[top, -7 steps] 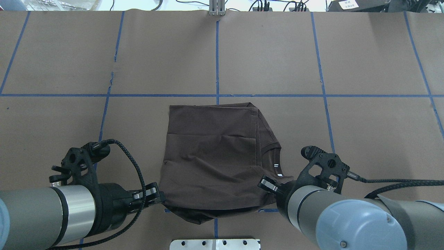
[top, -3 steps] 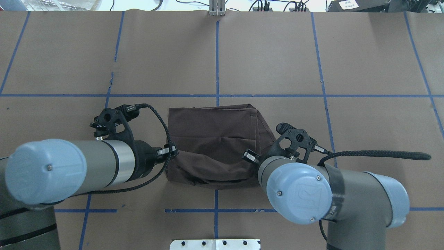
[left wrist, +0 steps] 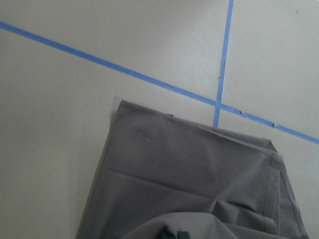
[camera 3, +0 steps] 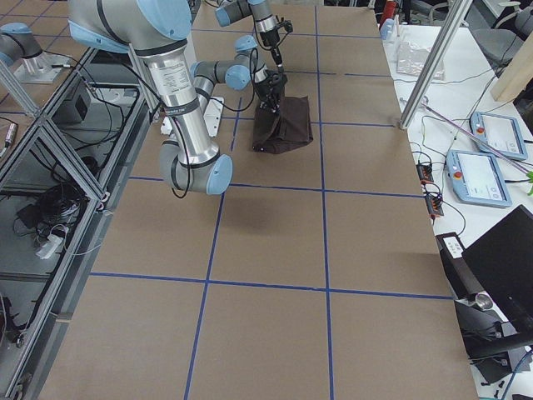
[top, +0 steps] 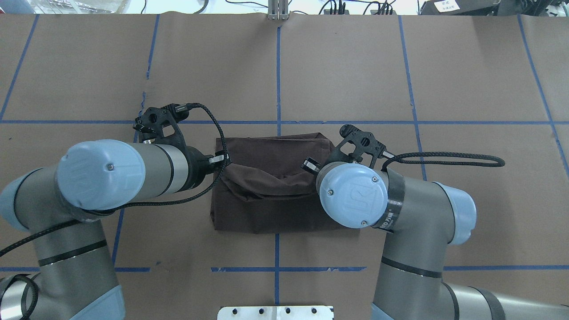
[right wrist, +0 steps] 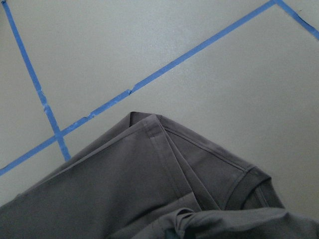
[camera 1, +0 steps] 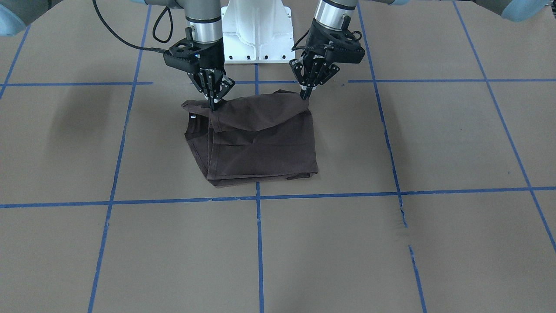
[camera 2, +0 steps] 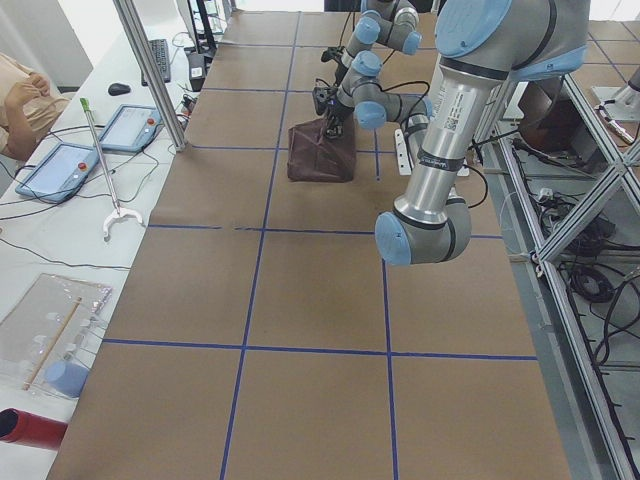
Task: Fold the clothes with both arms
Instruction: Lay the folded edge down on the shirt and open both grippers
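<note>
We note left gripper (camera 1: 305,93) and right gripper (camera 1: 214,103) each clamped on a raised corner of the T-shirt (camera 1: 265,145), at the middle of the table (camera 1: 434,143); overhead, the held hem runs 9-to-3, the flat far edge at 12, equally near both.

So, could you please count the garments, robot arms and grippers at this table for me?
T-shirt: 1
Robot arms: 2 (left arm, right arm)
Grippers: 2 (left gripper, right gripper), each pinching the T-shirt
Total: 5
</note>
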### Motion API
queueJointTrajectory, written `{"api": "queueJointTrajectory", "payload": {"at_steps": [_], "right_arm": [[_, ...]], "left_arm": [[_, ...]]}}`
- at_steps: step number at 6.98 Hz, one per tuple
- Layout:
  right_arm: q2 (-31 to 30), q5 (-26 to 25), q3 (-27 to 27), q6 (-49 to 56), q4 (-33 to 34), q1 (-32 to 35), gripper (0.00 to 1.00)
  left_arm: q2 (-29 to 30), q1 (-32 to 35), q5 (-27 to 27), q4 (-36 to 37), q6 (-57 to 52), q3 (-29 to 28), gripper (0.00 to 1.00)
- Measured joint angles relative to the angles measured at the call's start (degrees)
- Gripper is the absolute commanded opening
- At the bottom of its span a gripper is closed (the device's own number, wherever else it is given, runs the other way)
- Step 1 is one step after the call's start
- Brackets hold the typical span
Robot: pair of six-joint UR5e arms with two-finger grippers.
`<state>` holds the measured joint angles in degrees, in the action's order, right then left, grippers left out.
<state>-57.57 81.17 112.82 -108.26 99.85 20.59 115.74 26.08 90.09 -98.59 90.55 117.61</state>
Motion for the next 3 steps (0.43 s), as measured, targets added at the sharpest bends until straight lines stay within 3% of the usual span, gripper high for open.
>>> {"api": "queueJointTrajectory", "payload": {"at_steps": [3], "right_arm": [[3.1, 0.7, -8.6, 1.3, -4.1, 2.4, 0.0]], "left_arm": [[1.8, 3.3, -0.1, -8.9, -3.3, -11.8, 0.0]]}}
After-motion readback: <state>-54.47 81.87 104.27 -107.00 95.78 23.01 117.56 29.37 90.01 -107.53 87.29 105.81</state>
